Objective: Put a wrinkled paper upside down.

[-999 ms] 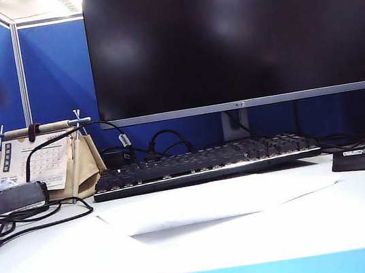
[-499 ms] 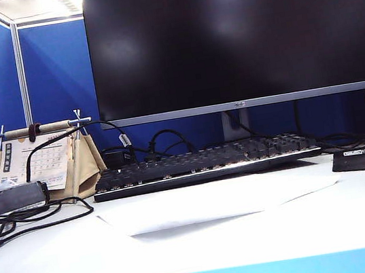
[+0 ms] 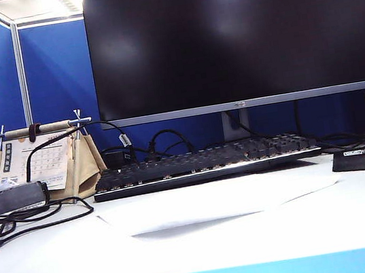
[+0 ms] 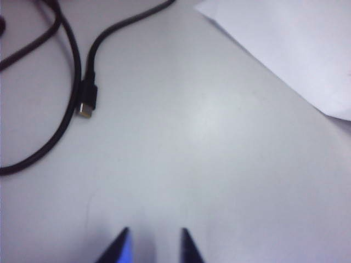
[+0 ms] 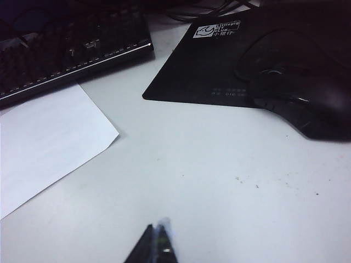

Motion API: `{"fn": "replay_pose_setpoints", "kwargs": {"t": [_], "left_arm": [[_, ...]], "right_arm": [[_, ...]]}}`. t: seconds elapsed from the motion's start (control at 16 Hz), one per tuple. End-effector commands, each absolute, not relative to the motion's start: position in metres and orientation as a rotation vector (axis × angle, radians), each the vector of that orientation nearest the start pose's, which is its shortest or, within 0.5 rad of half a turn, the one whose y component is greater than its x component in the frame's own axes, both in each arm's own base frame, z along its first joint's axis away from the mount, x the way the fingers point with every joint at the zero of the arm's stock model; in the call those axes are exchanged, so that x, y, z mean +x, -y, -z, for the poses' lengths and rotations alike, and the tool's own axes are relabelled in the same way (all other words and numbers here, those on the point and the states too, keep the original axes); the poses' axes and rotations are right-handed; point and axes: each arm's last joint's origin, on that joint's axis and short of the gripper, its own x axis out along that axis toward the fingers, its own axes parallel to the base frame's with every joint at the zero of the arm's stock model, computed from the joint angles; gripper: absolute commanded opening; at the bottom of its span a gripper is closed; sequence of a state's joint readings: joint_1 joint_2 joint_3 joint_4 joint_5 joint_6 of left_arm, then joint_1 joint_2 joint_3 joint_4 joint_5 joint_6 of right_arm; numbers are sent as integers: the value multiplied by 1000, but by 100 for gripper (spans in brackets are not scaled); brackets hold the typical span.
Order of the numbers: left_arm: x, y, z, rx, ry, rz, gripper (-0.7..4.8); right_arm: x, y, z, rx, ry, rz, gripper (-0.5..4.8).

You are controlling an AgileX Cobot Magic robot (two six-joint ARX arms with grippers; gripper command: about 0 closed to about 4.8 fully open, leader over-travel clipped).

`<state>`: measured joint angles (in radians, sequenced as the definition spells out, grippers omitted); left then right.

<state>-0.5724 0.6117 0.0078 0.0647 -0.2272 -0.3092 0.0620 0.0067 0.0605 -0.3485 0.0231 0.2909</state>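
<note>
Paper lies flat on the worktop just in front of the keyboard, free of both grippers: left gripper hangs over bare worktop beside a cable, fingers a little apart, gripping nothing, paper's corner well off; right gripper has fingers together, empty, between the paper's other corner and the mousepad. Judged from this, either the flip is done or not begun; which face is up can't be told. Neither arm shows in the exterior view, only fingertips show in the wrist views, creases and print too faint to make out.
</note>
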Motion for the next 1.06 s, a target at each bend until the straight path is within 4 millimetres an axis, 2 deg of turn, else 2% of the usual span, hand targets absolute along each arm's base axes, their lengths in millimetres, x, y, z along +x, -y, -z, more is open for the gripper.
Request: {"fn": "replay_pose_setpoints", "kwargs": {"t": [0.06,1.06], "left_arm": [[107,61,-119,-106,-520,258,120],[107,61,-119,-106,-526,268,120]], "right_arm": [[90,-5,-149,273,-296,3,-5],[90,-5,-149,273,-294,6,-5]]}}
